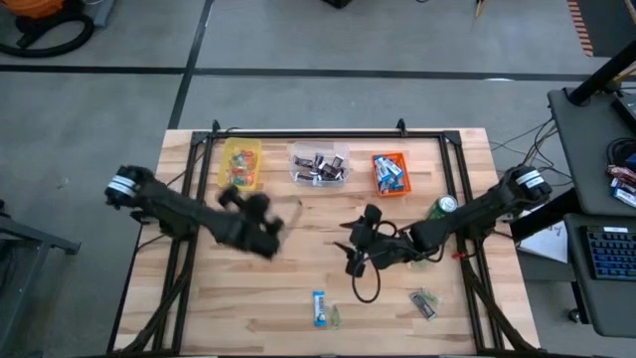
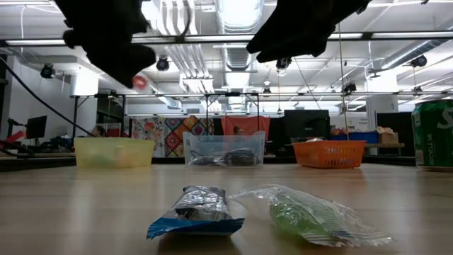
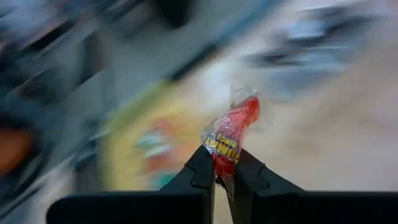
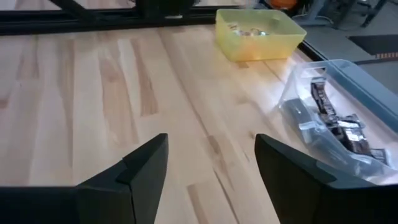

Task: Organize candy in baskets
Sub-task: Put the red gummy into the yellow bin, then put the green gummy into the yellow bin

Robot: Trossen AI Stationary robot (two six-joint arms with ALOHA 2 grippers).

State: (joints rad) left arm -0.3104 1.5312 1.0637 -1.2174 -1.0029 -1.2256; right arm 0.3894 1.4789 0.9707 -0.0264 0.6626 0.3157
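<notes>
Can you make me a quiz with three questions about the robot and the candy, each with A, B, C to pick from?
1. Which basket stands between the other two?
A. the yellow basket
B. the clear basket
C. the orange basket

2. What colour is the candy in the left gripper?
A. red
B. blue
C. green

3. How is the right gripper?
A. shut on a sweet
B. shut and empty
C. open and empty

Answers:
1 B, the high view shows the clear one in the middle of the row.
2 A, the red candy is pinched between the fingers.
3 C, its fingers stand apart over bare wood.
</notes>
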